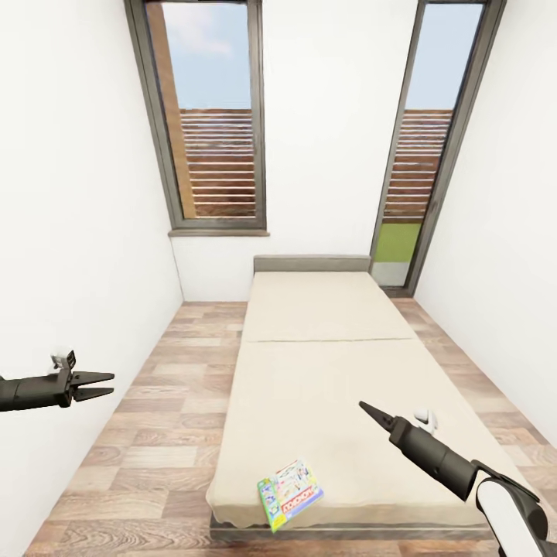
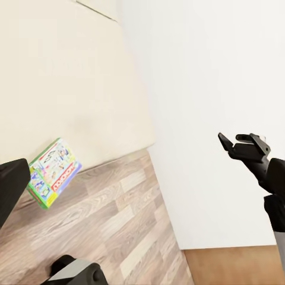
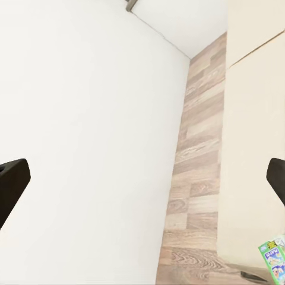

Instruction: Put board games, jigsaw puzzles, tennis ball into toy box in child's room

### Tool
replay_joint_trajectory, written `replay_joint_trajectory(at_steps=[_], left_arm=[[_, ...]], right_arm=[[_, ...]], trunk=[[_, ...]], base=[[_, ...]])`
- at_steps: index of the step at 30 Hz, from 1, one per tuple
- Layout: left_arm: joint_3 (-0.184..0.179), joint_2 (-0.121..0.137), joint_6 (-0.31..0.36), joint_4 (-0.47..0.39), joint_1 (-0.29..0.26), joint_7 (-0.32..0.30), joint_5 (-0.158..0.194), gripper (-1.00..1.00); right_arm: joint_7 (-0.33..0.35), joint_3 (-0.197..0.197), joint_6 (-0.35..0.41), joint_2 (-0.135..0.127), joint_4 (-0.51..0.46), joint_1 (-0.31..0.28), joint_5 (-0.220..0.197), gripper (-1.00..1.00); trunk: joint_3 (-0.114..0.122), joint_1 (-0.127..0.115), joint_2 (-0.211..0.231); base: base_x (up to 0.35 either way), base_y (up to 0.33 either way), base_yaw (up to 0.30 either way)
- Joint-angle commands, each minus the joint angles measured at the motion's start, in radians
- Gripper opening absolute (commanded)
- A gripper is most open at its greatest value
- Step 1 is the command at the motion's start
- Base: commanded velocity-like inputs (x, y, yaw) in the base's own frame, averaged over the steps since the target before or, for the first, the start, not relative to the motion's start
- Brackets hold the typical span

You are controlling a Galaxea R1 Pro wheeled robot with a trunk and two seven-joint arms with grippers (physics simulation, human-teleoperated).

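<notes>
Progress looks partial at best, judging from what lies in front of the robot: one board game (image 1: 290, 493) — a green-edged white-and-red box — rests flat on the bed (image 1: 325, 371), close to the mattress's near edge and slightly askew to it. No second game box can be seen on the mattress, so the other one said to be there may already have been carried off, though that is only a guess. The table, the toy box, the jigsaw puzzles and the tennis ball lie outside these views, so nothing can be said of how full the box is. The left gripper (image 1: 107, 384) hangs over the wood plank floor (image 1: 155, 433) beside the bed, well apart from the game, its two fingers parted and nothing between them. The right gripper (image 1: 367, 408) is stretched out above the mattress, near the game but not touching it; its fingers look drawn to a point in the head view, yet the right wrist view shows the two fingertips far apart, so it seems open and empty. What is left here, at the least, is to reach down, take this box and bring it to the toy box — the game's position near the edge should make it easy to get at.
</notes>
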Motion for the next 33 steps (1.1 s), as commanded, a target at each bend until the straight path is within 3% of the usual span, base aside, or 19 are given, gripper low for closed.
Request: replay_joint_trajectory(at_steps=[1,33], left_arm=[[-0.007,0.001,0.011,0.001,-0.002,-0.005,0.004,1.0],[-0.008,0.001,0.011,0.001,-0.001,-0.005,0.004,1.0]], right_arm=[[0.002,-0.001,0.006,0.0,0.0,-0.001,-0.002,1.0],[0.002,0.002,0.006,0.0,0.002,-0.001,-0.002,1.0]], trunk=[[-0.001,0.0,-0.002],[0.004,0.0,-0.002]], base=[[0.0,-0.054,0.129],[-0.012,-0.002,0.025]])
